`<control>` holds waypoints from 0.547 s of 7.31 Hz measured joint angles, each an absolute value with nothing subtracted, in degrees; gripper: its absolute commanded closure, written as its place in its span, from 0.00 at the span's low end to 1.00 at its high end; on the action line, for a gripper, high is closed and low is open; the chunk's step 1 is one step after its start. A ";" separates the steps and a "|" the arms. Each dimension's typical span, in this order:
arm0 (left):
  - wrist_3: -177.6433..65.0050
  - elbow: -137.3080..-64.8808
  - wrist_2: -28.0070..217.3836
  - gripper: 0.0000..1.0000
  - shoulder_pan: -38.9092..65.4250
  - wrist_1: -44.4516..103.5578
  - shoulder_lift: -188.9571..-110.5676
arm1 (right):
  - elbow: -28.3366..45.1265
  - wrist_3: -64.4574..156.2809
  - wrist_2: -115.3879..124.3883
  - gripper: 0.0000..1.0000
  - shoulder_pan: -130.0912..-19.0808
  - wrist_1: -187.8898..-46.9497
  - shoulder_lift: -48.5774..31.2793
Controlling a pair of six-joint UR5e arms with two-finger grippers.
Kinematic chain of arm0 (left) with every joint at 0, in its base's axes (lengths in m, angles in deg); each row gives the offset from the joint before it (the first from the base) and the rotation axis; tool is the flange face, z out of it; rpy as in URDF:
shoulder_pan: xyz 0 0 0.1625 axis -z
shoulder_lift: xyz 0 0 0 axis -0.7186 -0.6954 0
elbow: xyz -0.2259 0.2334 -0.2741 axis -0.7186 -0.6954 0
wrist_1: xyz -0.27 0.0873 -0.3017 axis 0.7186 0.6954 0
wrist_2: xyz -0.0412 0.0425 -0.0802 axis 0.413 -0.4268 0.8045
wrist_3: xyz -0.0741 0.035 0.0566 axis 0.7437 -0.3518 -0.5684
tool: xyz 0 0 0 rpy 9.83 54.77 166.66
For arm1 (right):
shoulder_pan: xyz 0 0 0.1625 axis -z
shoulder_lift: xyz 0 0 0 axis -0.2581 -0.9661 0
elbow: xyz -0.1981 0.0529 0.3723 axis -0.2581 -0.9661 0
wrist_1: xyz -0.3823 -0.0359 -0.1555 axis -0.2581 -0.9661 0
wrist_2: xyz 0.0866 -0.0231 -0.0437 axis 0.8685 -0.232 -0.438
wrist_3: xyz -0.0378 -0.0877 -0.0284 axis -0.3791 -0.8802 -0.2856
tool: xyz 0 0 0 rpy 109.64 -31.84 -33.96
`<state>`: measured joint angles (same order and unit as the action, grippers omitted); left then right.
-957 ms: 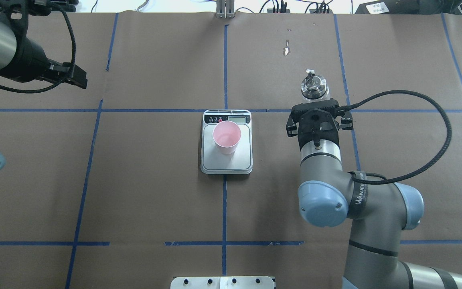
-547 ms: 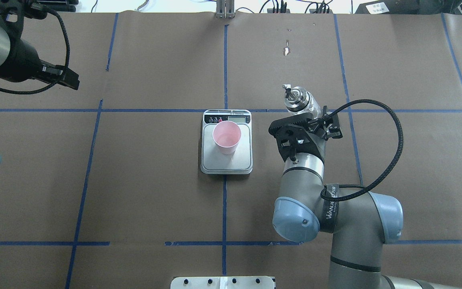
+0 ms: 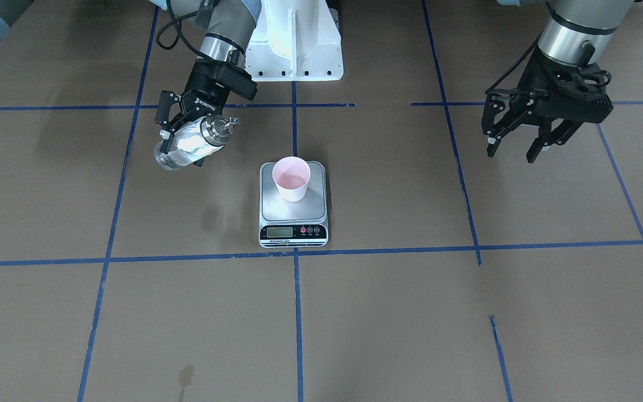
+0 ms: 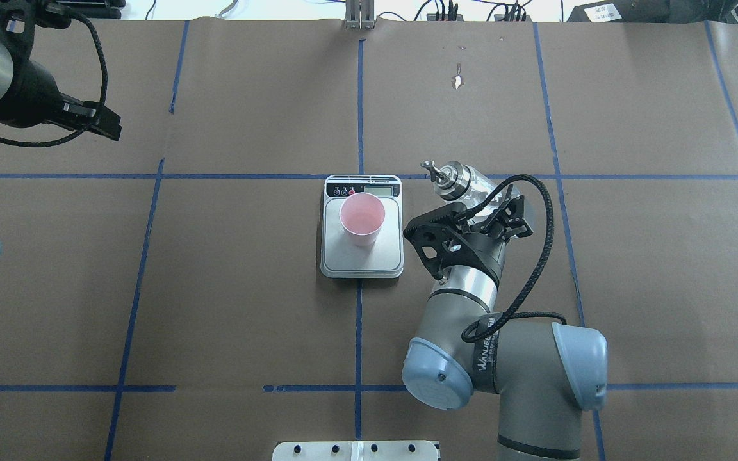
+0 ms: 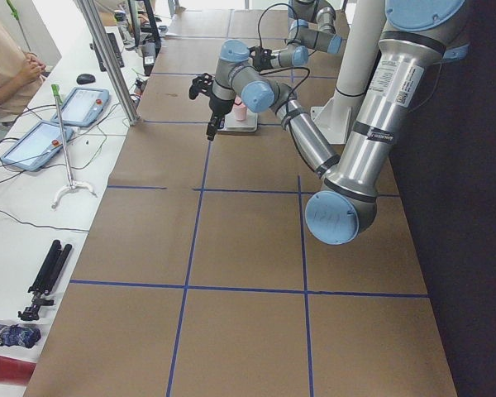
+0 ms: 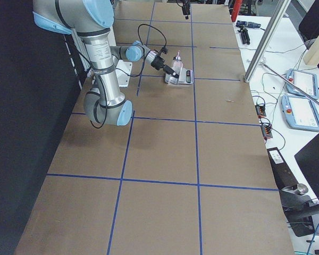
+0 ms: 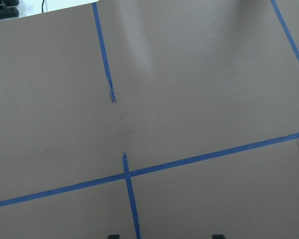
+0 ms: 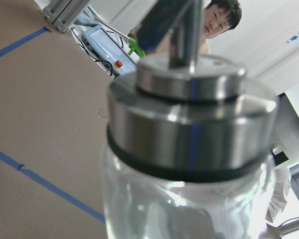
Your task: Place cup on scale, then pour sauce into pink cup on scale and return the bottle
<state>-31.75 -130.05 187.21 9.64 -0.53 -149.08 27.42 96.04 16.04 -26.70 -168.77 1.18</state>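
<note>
The pink cup stands upright on the silver scale at the table's middle; it also shows in the front view on the scale. My right gripper is shut on the clear glass bottle and holds it tilted above the table, just right of the scale, spout towards the scale's display end. The front view shows the same grip on the bottle. Its silver cap fills the right wrist view. My left gripper is open and empty, far off at the left.
Blue tape lines cross the brown paper table cover. The white robot base plate is at the near edge. A small dark stain marks the paper on the operators' side. An operator sits beyond the table's far edge.
My right gripper has carried the bottle left towards the scale and tilted it. My left gripper has drawn back slightly to the left.
</note>
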 measured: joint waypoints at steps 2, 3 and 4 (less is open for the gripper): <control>-34.71 -128.83 187.31 0.30 10.06 -0.21 -148.69 | 25.81 95.18 16.02 1.00 -25.87 -174.00 3.34; -36.56 -127.65 187.39 0.30 10.50 0.28 -148.66 | 23.95 94.17 16.02 1.00 -25.77 -174.70 4.62; -38.42 -126.35 187.51 0.28 11.06 0.97 -148.64 | 22.35 92.68 16.02 1.00 -25.77 -175.40 5.60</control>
<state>-38.42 -126.35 187.51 11.06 0.97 -148.64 22.35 92.68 16.02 -25.77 -175.40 5.60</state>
